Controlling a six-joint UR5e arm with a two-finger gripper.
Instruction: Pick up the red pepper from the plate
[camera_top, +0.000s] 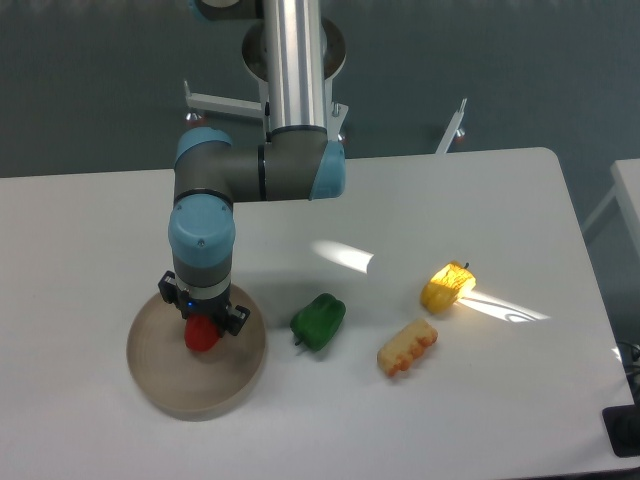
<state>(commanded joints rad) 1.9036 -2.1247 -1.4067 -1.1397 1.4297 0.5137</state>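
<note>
Gripper (203, 322) pointed straight down over the plate (170, 385), wrist directly above it. Fingers hidden from this angle by the black gripper body; cannot tell how wide they are spread or whether they pinch anything. Red pepper (202, 337) sits right under the gripper, its top tucked against the gripper's underside, lower half showing. Pepper lies over the plate's upper middle part; cannot tell whether it rests on the plate or is raised off it.

Plate is at the front left of the white table (420, 420). Green pepper (319, 320) is on the table just right of the plate, not touching it. Further right: an orange-yellow ridged toy (407, 348), and beyond that a yellow pepper (447, 287) in a bright patch of light.
</note>
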